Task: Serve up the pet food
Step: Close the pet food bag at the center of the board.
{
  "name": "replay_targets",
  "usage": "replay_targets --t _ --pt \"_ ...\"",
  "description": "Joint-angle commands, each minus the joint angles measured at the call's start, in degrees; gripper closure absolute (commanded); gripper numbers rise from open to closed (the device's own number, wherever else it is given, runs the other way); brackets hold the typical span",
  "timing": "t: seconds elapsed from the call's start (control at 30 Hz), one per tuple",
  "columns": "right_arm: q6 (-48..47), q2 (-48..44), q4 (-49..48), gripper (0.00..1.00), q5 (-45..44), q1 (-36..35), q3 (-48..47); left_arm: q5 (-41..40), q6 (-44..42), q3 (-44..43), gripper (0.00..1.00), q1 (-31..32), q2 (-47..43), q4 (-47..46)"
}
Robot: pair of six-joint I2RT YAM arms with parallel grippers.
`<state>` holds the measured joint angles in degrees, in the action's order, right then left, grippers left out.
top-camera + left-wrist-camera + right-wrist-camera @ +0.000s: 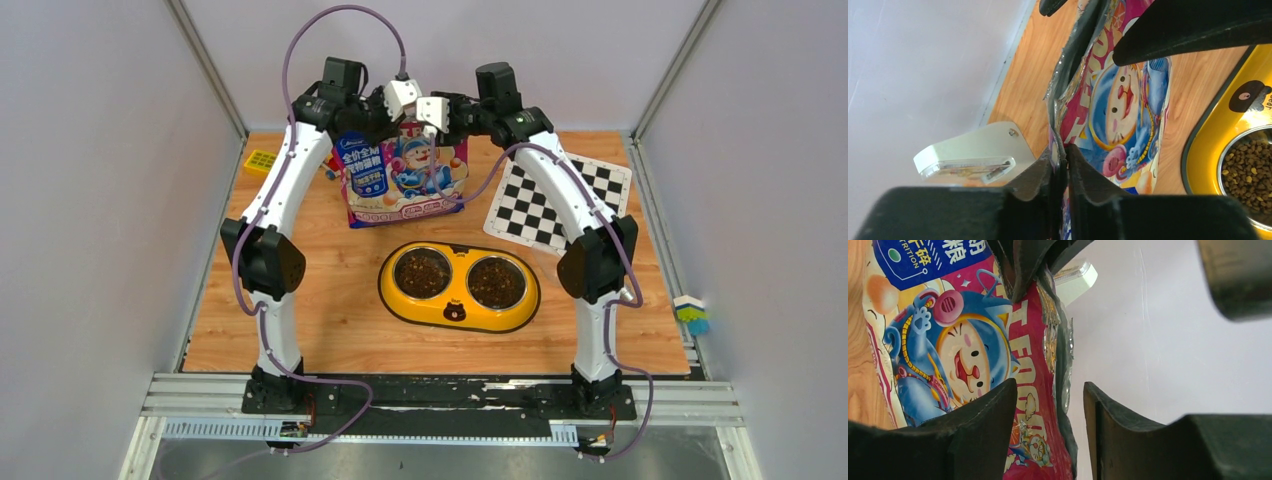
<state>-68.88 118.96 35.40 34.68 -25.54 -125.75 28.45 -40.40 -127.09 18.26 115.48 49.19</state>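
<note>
Pet food, dark brown kibble, lies in both wells of the yellow double-bowl feeder. The feeder sits below the two grippers, on the side toward the arm bases. No kibble is between any fingers.

Both grippers meet at the top edge of the cat food bag, which stands upright directly under them, just beyond the feeder. The left gripper has its jaws drawn nearly together, pinching the bag's crinkled top edge between the pads.

The right gripper stands partly open astride the same edge, further along it. The pale wall shows through the gap between the edge and one finger. The finger on the bag's printed side seems to lie against the printed face, though the wrist view does not settle contact. It clamps nothing.

A checkerboard lies flat on the table, down and to the right of the right gripper, apart from the bag.
</note>
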Motion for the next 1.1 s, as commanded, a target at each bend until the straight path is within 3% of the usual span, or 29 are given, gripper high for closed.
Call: replay_targets --t 0.0,0.23,0.4,0.5,0.67,0.73,0.77,0.83,0.93,0.97,1.0,1.03,1.07 --pt "-1.9 1.2 1.9 0.5 -1.5 -0.7 -2.8 1.6 -1.3 0.4 0.84 -0.1 -3.9 0.7" --pt "-1.7 2.3 4.3 0.6 -0.3 -0.9 -5.0 2.2 -1.5 1.6 0.93 -0.1 -4.7 0.0" --pt "-1.7 2.6 5.0 0.82 -0.1 -0.9 -5.4 3.5 -1.3 1.8 1.0 -0.2 -5.1 -0.2" --pt "-2.0 2.9 5.5 1.0 -0.8 -0.8 -5.9 4.4 -1.2 1.3 1.0 -0.2 -5.4 0.1" --pt "-4.2 2.5 8.9 1.0 -0.2 -0.6 -7.5 5.0 -0.9 0.0 1.0 -0.6 -6.3 1.2" --pt "-4.7 1.9 10.0 1.0 0.2 -0.5 -7.7 4.7 -1.6 -0.4 0.81 -0.9 -7.0 2.6" --pt "-5.5 1.4 11.2 1.0 0.7 -0.5 -7.8 4.4 -1.9 -0.4 0.63 -1.0 -7.3 3.2" --pt "-6.1 0.7 13.2 1.0 1.9 -0.4 -8.2 4.0 -3.2 0.2 0.49 -1.5 -8.5 4.8" --pt "-4.5 0.1 13.4 1.0 2.3 -0.5 -8.6 2.8 -4.7 3.3 0.4 -2.7 -11.3 5.7" --pt "-3.6 0.0 12.9 1.0 1.9 -0.6 -8.7 1.9 -4.4 4.4 0.28 -3.7 -11.9 5.4" --pt "-2.2 -0.1 11.7 1.0 1.2 -0.5 -8.5 1.2 -3.1 6.7 0.23 -4.8 -13.4 3.7" --pt "-1.1 -0.4 10.3 1.0 0.3 -0.5 -7.8 -0.3 -2.4 8.2 0.06 -5.4 -14.2 1.3" --pt "-0.4 -0.6 9.1 1.0 -0.4 -0.5 -7.0 -1.3 -0.1 11.8 0.03 -6.6 -16.3 -0.6"
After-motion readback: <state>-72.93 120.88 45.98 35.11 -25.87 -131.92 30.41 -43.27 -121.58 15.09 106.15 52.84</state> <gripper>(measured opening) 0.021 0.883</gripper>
